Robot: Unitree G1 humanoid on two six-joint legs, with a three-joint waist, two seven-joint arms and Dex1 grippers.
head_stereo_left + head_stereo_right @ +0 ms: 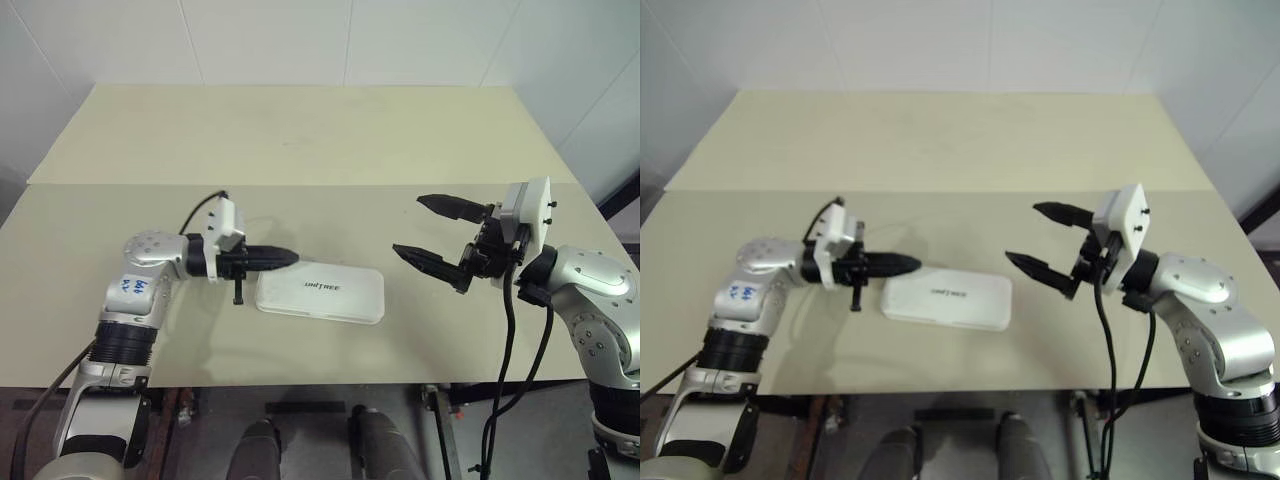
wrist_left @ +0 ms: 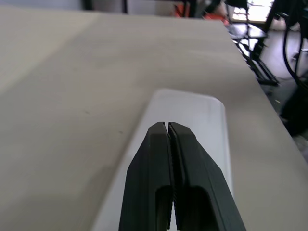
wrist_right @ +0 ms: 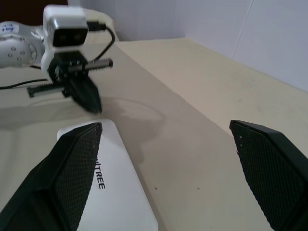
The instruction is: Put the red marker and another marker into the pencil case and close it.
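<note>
The white pencil case [image 1: 320, 294] with black "UNITREE" lettering lies flat on the table near its front edge, lid down. My left gripper [image 1: 290, 257] hovers just above the case's left end, pointing right, its fingers shut with nothing between them; the left wrist view shows the case [image 2: 202, 120] beyond the shut fingertips. My right gripper [image 1: 425, 232] hangs to the right of the case, pointing left, jaws wide open and empty. The right wrist view shows the case [image 3: 115, 183] and the left gripper [image 3: 94, 103] past it. The red marker and the other marker are out of view.
The beige table [image 1: 300, 140] stretches far back to a white wall, with a seam across its middle. Its front edge runs just below the case. Black cables hang from both wrists.
</note>
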